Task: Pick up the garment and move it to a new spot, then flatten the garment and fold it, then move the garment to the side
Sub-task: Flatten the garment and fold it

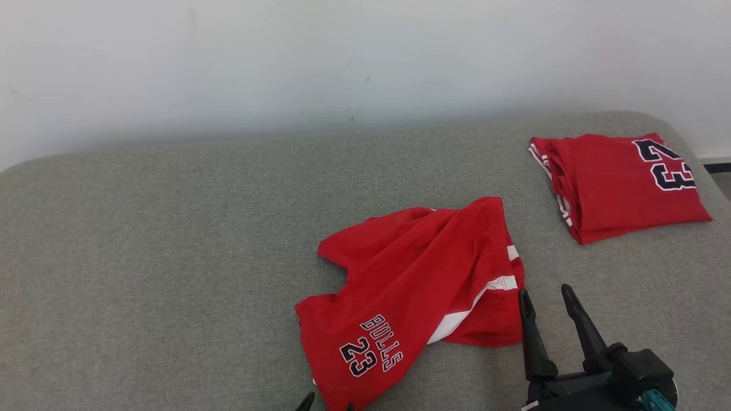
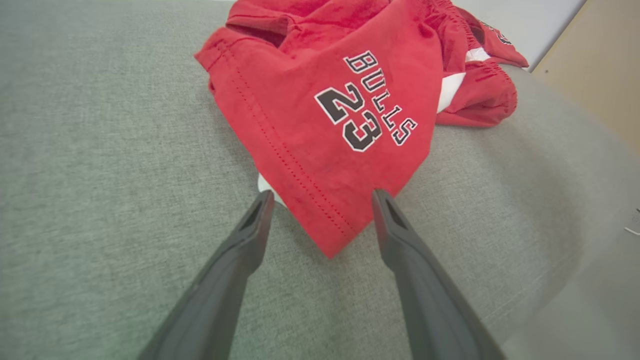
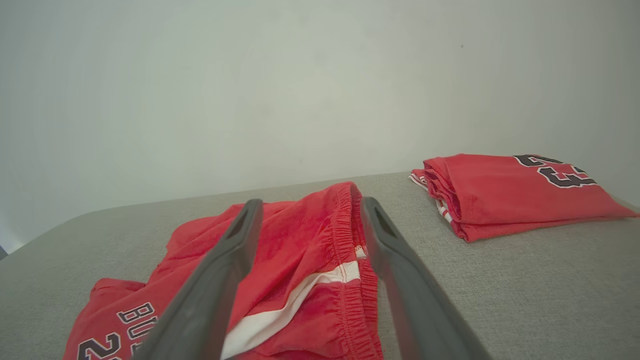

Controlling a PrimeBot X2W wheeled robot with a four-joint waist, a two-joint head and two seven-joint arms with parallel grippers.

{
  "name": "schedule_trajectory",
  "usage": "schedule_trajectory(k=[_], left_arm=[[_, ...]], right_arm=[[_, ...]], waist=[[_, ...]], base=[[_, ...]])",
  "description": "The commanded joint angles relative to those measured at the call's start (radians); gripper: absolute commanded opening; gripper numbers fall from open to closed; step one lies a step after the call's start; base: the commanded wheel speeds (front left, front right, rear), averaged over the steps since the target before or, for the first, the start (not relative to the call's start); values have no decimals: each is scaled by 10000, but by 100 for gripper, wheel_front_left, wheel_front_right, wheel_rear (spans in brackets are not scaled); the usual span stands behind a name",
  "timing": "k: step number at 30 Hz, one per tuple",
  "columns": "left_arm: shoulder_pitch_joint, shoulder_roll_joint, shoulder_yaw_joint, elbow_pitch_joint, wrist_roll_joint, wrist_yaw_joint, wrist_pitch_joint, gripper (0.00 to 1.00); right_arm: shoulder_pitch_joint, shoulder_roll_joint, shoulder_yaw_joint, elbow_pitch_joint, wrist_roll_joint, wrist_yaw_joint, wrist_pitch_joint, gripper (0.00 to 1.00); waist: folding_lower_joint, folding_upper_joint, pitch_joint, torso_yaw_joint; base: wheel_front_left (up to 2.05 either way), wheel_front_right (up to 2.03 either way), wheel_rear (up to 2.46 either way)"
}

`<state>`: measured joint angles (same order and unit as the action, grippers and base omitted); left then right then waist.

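Note:
Red "BULLS 23" shorts [image 1: 411, 285] lie crumpled on the grey padded surface [image 1: 143, 257], with white stripes at the waistband side. My right gripper [image 1: 547, 294] is open just right of the elastic waistband [image 3: 350, 235], fingers apart and empty. The left gripper [image 1: 325, 406] barely peeks in at the bottom edge of the head view. In the left wrist view that gripper [image 2: 322, 197] is open, its fingertips straddling the shorts' lower hem corner [image 2: 325, 220] without closing on it.
A second red garment [image 1: 619, 182] with a dark "23" lies folded at the back right of the surface, also seen as a folded stack [image 3: 505, 192]. A pale wall [image 1: 342, 57] runs behind. The surface's right edge drops off near the folded garment.

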<state>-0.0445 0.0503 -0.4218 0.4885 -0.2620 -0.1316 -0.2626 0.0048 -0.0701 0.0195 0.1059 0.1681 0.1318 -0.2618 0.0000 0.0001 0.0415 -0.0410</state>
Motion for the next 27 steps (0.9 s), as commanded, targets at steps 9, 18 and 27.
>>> schedule_trajectory(k=[9, 18, 27], left_arm=[[-689, 6, -187, 875, -544, 20, -29, 100], [-961, 7, -514, 1075, -782, 19, -29, 0], [-491, 470, -32, -780, -595, 19, -29, 0]], right_arm=[[-112, -85, 80, -52, -66, -27, -39, 100], [-39, -105, -21, -75, -76, -27, -39, 100], [100, -8, -193, -119, 36, -27, -39, 100]], waist=[[0, -1, 188, -444], [0, -1, 137, -295], [0, -1, 184, 459]], base=[[0, 0, 0], [0, 0, 0], [0, 0, 0]])
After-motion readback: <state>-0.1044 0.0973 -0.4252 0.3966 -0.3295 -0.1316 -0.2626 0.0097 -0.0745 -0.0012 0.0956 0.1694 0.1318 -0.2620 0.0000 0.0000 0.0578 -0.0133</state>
